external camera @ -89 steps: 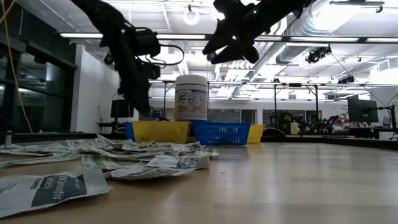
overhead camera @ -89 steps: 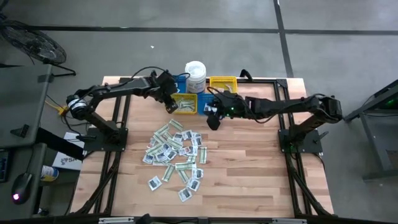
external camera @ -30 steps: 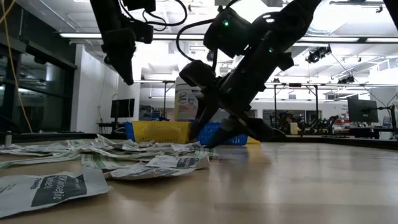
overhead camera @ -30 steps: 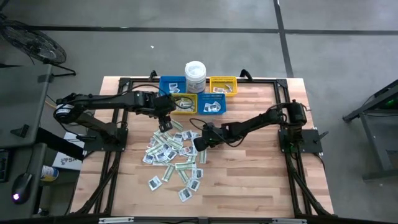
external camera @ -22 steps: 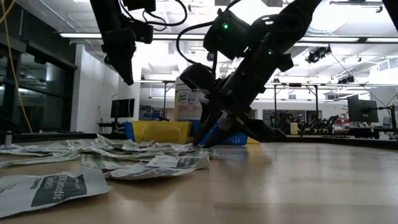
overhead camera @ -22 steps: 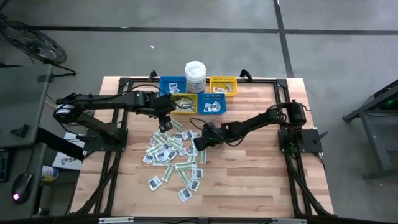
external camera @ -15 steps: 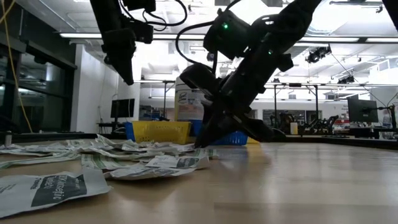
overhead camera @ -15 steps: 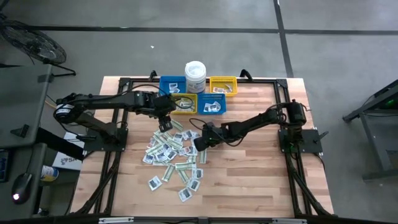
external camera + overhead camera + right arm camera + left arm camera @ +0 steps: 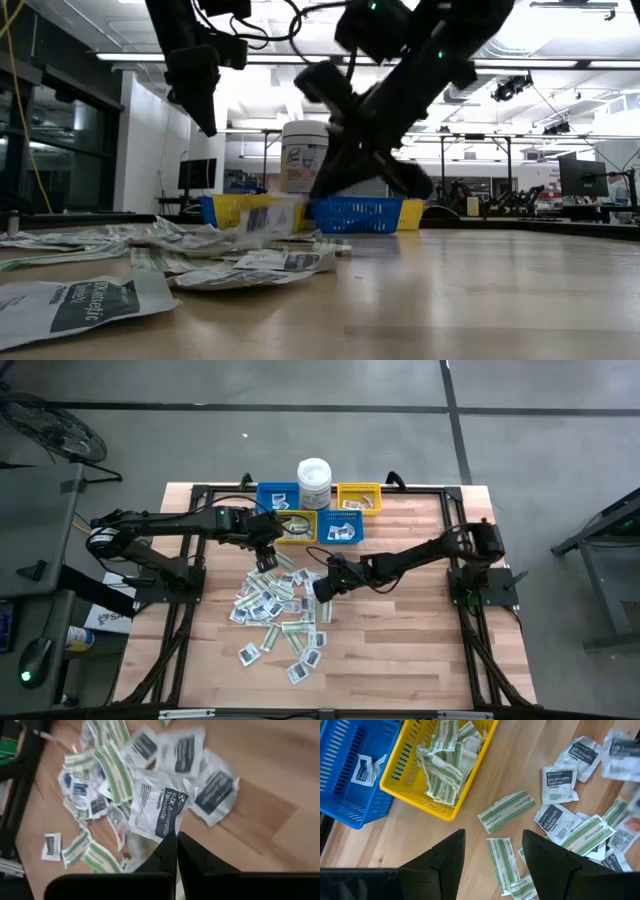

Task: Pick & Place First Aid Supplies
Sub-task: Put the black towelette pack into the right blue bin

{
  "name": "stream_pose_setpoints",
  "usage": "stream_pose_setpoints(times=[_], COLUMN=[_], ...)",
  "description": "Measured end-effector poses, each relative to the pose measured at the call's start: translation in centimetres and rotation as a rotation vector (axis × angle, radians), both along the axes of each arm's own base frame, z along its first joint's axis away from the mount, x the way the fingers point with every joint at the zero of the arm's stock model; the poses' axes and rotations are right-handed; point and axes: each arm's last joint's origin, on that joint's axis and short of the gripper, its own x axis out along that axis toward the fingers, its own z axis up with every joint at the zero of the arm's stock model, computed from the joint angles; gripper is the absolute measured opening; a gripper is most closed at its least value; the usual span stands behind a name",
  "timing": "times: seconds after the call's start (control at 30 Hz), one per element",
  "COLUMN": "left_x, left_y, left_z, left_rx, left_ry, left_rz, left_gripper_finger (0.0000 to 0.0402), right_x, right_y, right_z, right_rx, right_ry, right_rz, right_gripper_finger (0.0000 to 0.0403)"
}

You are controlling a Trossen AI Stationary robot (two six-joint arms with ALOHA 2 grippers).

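The right gripper [image 9: 173,851] is pinched shut on one white packet [image 9: 159,810] by its corner, lifted just above the pile [image 9: 280,610] mid-table. Thin grip, so it may slip or flap loose.

The blue bin [image 9: 343,531] sits at 12 o'clock from the pile, w/ a white tub [image 9: 314,482] behind.

The left gripper [image 9: 492,865] is spread open at the pile's 11 o'clock, near the yellow bin [image 9: 440,765]; it could get bumped.

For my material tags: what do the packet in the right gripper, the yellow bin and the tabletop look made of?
Packet: apparently matte white paper, creased, dark print. Yellow bin: likely glossy moulded plastic, slotted walls. Tabletop: pale wood with visible plank strips, smooth, possibly sealed.
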Motion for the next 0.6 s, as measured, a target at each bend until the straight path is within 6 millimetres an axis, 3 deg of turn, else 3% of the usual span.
stream_pose_setpoints(times=[0.27, 0.6], left_x=[0.0, 0.0], left_y=[0.0, 0.0], left_z=[0.0, 0.0], left_rx=[-0.002, -0.007], left_ry=[-0.002, -0.005], left_rz=[0.005, 0.004], left_gripper_finger=[0.0195, 0.0195], right_x=[-2.3, -5.4], right_y=[-1.6, -6.7], right_z=[4.1, 7.5], right_rx=[-0.109, -0.262], right_ry=[0.022, 0.088], right_rz=[-0.049, -0.201], right_gripper_finger=[0.0000, 0.0000])
